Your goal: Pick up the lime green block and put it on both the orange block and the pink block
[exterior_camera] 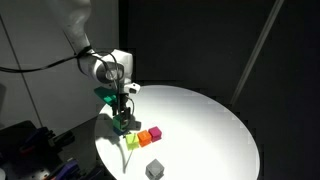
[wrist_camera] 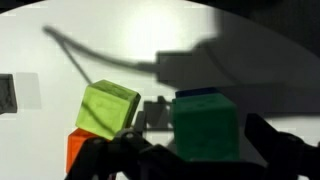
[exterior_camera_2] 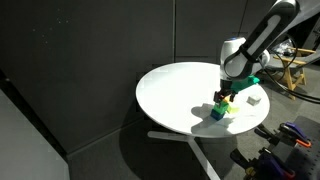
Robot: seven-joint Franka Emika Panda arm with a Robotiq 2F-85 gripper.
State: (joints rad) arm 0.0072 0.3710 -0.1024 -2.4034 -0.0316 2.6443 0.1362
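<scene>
Dim room; table [exterior_camera: 205, 115] glares white, hard shadows, wrist view softly blurred

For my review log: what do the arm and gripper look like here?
The arm is white, with rounded segments and dark joints; a black cable trails from it. The gripper has black fingers below a teal-green piece.

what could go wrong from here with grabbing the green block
1. The yellow-green cube sits close beside the green block; the claw could knock it into the orange block.
2. A dark blue cube shows just under the green one and might get dragged along.
</scene>
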